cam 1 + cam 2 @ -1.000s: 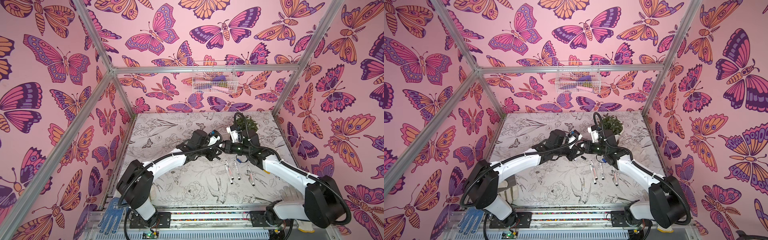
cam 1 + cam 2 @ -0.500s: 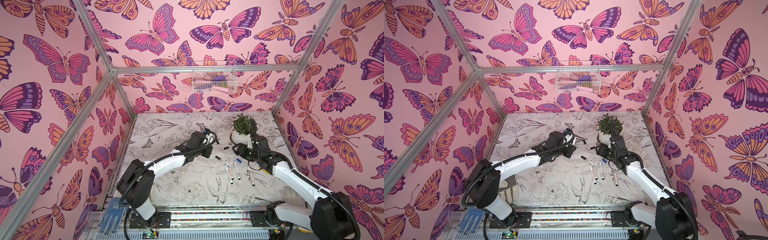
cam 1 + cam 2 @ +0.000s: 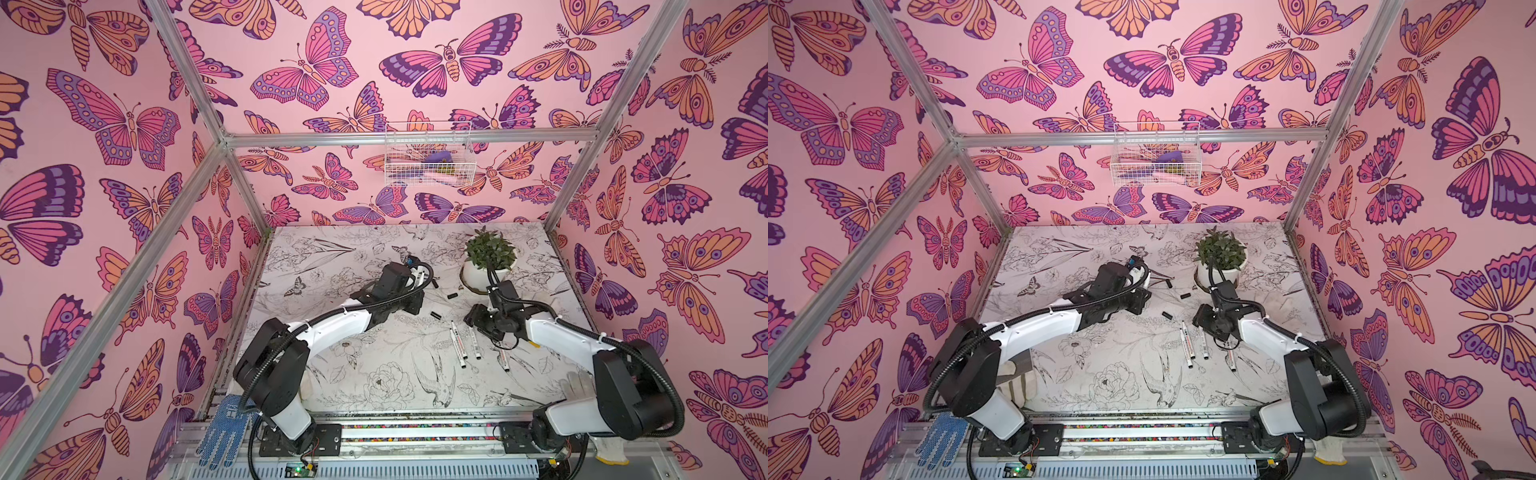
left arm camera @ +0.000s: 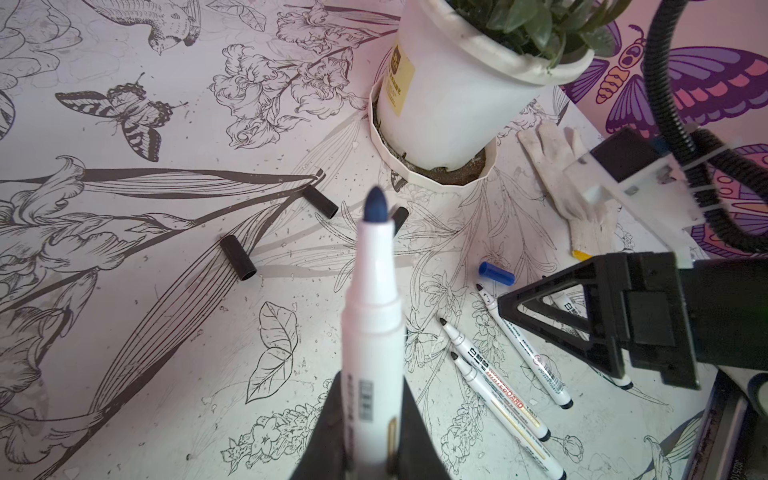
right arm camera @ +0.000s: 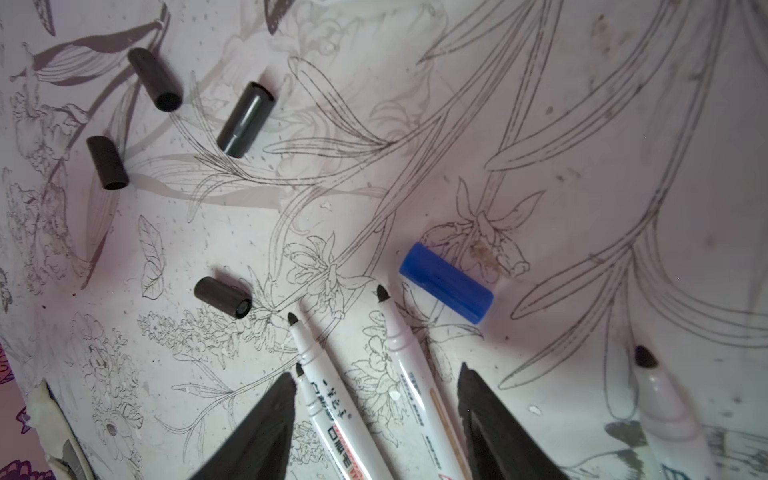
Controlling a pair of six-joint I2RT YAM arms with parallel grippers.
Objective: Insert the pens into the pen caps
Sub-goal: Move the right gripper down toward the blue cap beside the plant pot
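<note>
Left claw: squeezed shut on one pen, low on its white body. Only the left wrist view shows this up close.
Held pen: sticks out away from the claw. Its dark blue tip is bare, with no cap on it. In both top views it is too small to make out.
Right claw: wide open and holding nothing. Its two dark fingers hang just over the pens that lie on the table.
Pens on the table: four lie flat toward the front right, all with bare tips. In the right wrist view three run between the fingers and one is blurry off to the side. In the left wrist view the right claw covers part of one.
Blue cap: lies flat just beside the pen tips. Both wrist views show it. I cannot find it in the top views.
Black caps: four lie flat and apart, between the pens and the plant. The right wrist view shows all four. The left wrist view shows three, one half hidden behind the held pen.
Plant pot: white, on a saucer, at the back right of the table, near the caps.
White glove: flat on the table past the pot.
Blue glove: on the front rail by the left arm's base, seen only in the top views.
Wire basket: on the back wall. The things inside are too small to tell.
</note>
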